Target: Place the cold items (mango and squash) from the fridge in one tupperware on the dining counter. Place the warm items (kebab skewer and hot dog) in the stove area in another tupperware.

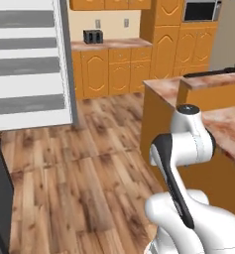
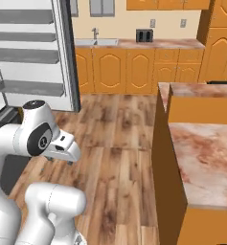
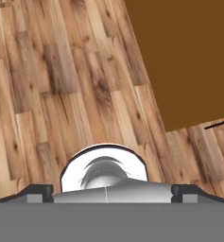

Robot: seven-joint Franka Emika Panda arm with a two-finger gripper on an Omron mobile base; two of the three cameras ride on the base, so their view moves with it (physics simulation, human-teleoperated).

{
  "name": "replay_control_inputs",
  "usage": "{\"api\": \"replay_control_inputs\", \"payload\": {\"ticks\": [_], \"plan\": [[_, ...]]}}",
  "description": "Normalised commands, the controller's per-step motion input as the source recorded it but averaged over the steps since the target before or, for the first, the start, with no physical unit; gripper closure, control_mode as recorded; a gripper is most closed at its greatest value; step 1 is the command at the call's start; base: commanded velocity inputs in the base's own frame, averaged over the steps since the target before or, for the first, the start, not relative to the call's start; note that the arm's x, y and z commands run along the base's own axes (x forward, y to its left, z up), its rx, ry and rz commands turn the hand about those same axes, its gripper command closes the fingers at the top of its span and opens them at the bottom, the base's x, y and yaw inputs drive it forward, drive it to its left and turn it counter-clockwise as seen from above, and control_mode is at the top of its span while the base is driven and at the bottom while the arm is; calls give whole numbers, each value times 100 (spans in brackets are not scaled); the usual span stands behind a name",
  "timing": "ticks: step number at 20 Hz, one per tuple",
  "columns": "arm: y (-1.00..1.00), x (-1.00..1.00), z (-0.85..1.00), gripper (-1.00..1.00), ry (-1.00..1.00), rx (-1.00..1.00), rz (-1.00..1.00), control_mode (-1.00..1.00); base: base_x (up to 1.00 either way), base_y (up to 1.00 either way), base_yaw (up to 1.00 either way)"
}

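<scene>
Hand view is looking straight down at the wood floor (image 3: 61, 85), with the two dark fingertips (image 3: 35, 191) sitting far apart at the bottom corners: the gripper (image 3: 111, 193) is standing wide and carrying nothing. A brown panel, probably the side of the dining counter (image 2: 206, 158), is cutting across the upper right of that view, so the hand is hanging low and just beside the counter's base.

Judging from this, the main risk is the folded arm clipping the counter's orange corner as the base is driving or turning, since the elbow in the left base view is sitting close to the counter (image 1: 161, 94) edge. A second risk is the fridge (image 2: 33, 52): its door side is standing open to the left with shelves exposed, and a wide swing toward it could catch the door edge.

Open room is lying mostly ahead, over the bare floor between fridge and counter, reaching back to the far orange cabinets (image 2: 129, 67). The counter's marbled top is near on the right; no tupperware, mango or squash can be made out from here.
</scene>
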Motion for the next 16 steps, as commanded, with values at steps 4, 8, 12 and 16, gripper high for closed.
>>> {"api": "replay_control_inputs", "payload": {"ticks": [4, 8, 12, 16], "plan": [[0, 0, 0, -100, 0, 0, 0, 100, 100, -50, 2], [0, 0, 0, -100, 0, 0, 0, 100, 100, -38, 16], [0, 0, 0, -100, 0, 0, 0, 100, 100, -11, 16], [0, 0, 0, -100, 0, 0, 0, 100, 100, -28, 16]]}}
